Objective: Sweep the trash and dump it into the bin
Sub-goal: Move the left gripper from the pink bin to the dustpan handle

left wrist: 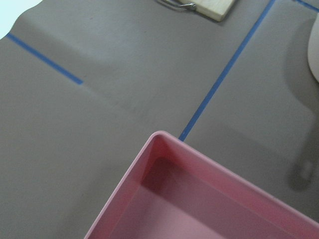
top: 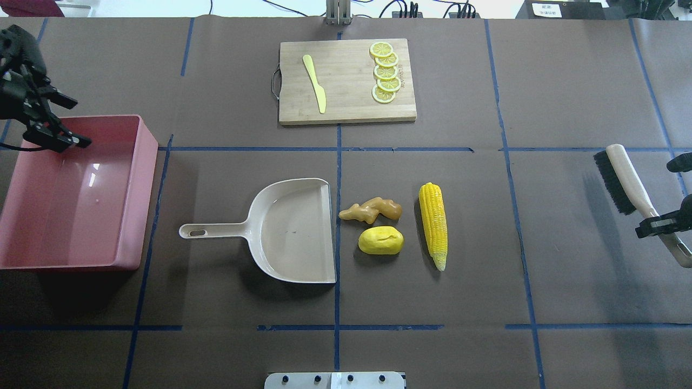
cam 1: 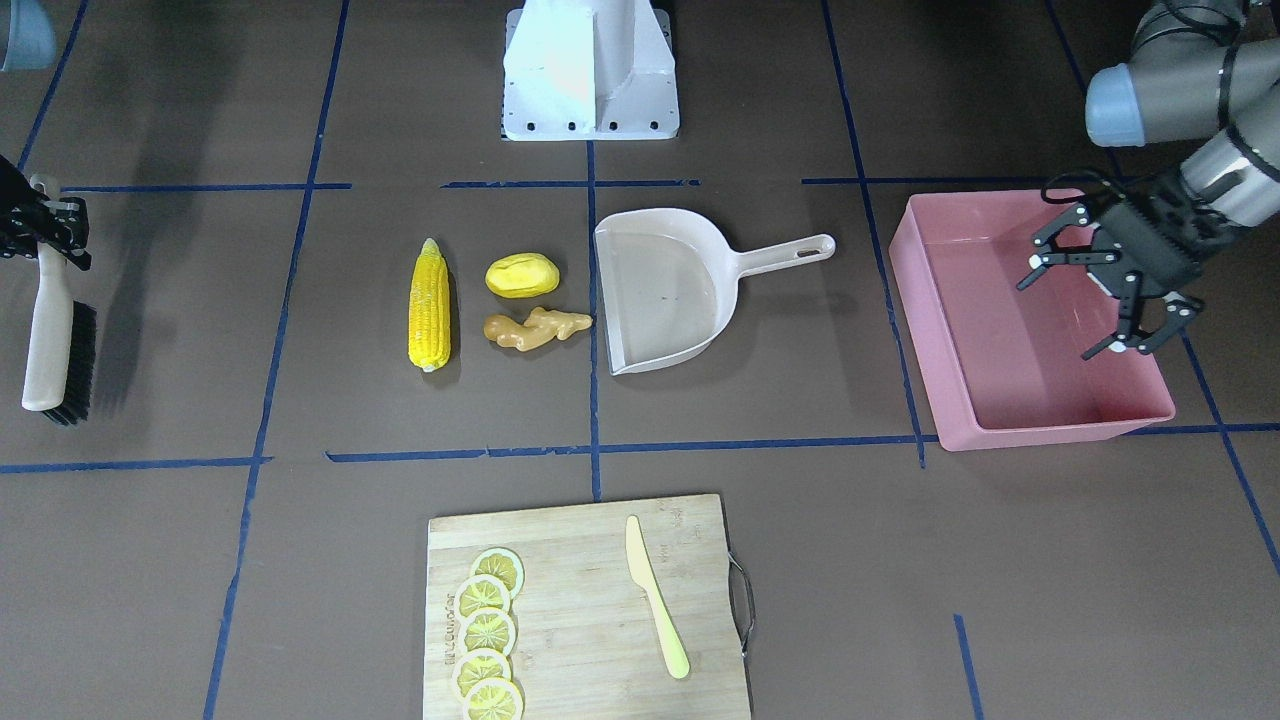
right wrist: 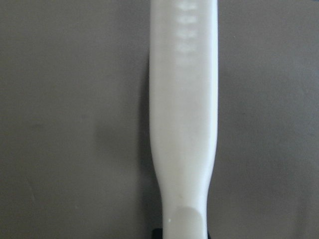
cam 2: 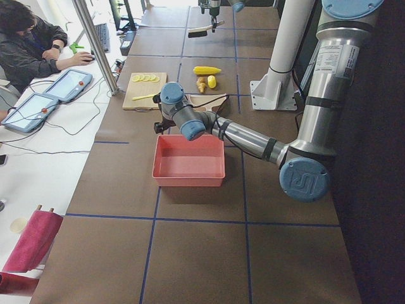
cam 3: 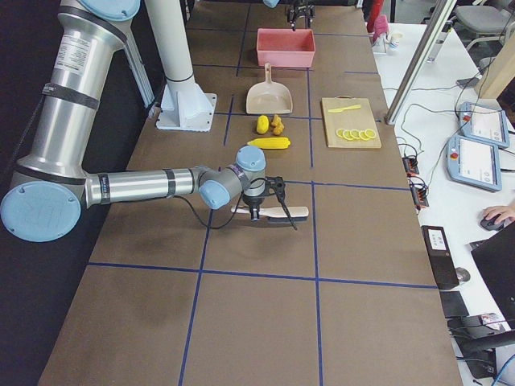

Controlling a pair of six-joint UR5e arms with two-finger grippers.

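Cutting board (cam 1: 590, 620) on blue-taped brown table (cam 1: 850, 560); left gripper (cam 1: 1068, 312) spread over bin (cam 1: 1050, 428), right gripper (cam 1: 55, 228) holding brush.

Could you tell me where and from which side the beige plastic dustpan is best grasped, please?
Grip the beige plastic dustpan by its thin handle, from above. The handle lies flat and points toward the pink rectangular tub, where the open left gripper hovers, so that arm probably reaches it easily; the wide scoop looks too broad for the jaws.
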